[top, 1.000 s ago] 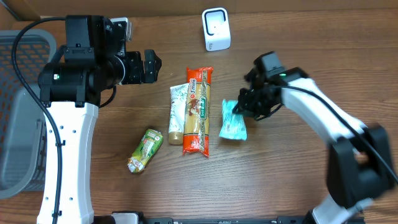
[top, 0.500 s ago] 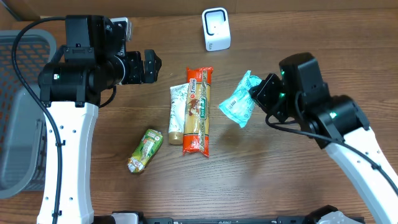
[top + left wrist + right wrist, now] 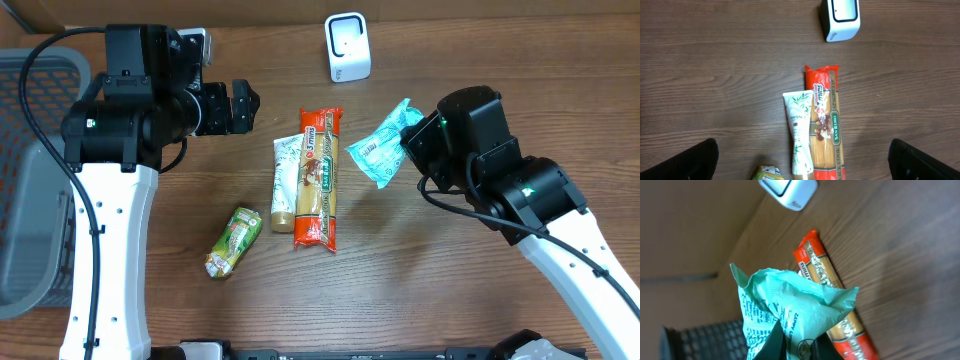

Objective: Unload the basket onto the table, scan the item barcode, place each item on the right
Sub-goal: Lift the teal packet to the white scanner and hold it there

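My right gripper [image 3: 416, 140] [image 3: 800, 332] is shut on a crumpled teal packet [image 3: 383, 150] [image 3: 790, 305] and holds it in the air, right of the items on the table. The packet's printed side faces the wrist camera; I cannot make out a barcode. The white scanner [image 3: 347, 47] [image 3: 789, 191] stands at the back of the table, beyond and left of the packet. My left gripper [image 3: 240, 107] [image 3: 805, 165] hovers open and empty over the left half of the table, with the scanner [image 3: 840, 19] ahead of it.
A red-and-gold pasta pack [image 3: 318, 180] [image 3: 826, 125] [image 3: 832, 285] lies beside a white tube [image 3: 285, 183] [image 3: 799, 132] at the table's middle. A green pouch [image 3: 233, 241] lies nearer the front. A grey basket [image 3: 30, 180] stands at the left edge.
The right gripper has lifted the teal packet off the table beside the pasta pack and carried it up and slightly back. The left arm has not moved.
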Robot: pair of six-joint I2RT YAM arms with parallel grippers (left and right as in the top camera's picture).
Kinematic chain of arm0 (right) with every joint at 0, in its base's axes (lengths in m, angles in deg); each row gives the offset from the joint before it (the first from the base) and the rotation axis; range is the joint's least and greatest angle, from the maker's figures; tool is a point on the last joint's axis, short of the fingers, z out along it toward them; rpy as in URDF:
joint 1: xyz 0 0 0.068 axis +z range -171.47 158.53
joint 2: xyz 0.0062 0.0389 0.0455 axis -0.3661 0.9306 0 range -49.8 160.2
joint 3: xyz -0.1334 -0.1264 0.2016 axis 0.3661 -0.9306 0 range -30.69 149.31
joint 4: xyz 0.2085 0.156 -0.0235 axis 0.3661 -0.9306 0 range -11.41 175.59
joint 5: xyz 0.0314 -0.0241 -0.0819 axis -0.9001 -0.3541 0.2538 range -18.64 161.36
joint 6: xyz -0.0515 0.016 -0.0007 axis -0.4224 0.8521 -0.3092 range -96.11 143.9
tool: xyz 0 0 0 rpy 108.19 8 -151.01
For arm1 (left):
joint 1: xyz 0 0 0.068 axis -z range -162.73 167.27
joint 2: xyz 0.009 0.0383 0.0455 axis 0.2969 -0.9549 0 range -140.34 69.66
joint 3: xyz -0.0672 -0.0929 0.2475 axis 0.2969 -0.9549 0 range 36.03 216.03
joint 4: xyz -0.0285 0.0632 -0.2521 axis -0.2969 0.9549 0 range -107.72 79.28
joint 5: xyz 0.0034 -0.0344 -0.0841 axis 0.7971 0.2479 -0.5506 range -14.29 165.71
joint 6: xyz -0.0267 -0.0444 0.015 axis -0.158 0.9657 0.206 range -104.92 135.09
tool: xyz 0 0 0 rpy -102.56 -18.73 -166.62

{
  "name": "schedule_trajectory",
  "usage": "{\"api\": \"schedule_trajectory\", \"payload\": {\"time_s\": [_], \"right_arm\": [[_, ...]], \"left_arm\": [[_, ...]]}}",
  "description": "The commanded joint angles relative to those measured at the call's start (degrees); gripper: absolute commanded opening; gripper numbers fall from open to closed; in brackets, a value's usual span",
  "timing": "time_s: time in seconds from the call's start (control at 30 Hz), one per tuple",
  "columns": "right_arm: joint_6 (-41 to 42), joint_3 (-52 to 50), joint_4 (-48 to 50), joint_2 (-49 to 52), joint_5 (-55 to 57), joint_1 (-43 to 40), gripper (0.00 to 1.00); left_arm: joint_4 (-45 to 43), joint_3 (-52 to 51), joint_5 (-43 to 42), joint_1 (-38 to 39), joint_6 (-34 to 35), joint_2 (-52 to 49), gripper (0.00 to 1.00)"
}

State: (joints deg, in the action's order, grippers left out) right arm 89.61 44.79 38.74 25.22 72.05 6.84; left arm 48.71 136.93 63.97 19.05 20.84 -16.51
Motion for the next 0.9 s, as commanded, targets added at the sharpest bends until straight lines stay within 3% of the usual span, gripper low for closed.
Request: {"api": "schedule_trajectory", "payload": {"time_s": [0.0,0.1,0.23,0.5,0.6,0.8,0.87], "right_arm": [[-22.88,0.72,3.30,-0.20,-2.80,1.25,0.04],[-29.53,0.79,5.64,0.59,-3.93,1.57,0.04],[-35.04,3.04,5.99,4.07,2.82,1.57,0.04],[-48.24,22.60,5.46,22.49,27.06,1.57,0.04],[-60.43,24.22,19.30,29.27,34.77,1.57,0.04],[-87.62,24.22,46.27,40.96,34.80,1.57,0.04],[-90.92,24.22,52.70,43.65,34.82,1.57,0.04]], "left_arm": [[-0.04,0.81,0.35,0.07,-1.09,-0.35,1.00],[-0.02,0.81,0.35,0.07,-1.09,-0.35,1.00],[-0.02,0.81,0.35,0.07,-1.09,-0.35,1.00],[-0.02,0.81,0.35,0.07,-1.09,-0.35,0.99],[-0.04,0.81,0.35,0.07,-1.09,-0.35,1.00],[-0.04,0.81,0.35,0.11,-1.09,-0.35,1.00],[-0.02,0.81,0.35,0.11,-1.09,-0.35,0.99]]}}
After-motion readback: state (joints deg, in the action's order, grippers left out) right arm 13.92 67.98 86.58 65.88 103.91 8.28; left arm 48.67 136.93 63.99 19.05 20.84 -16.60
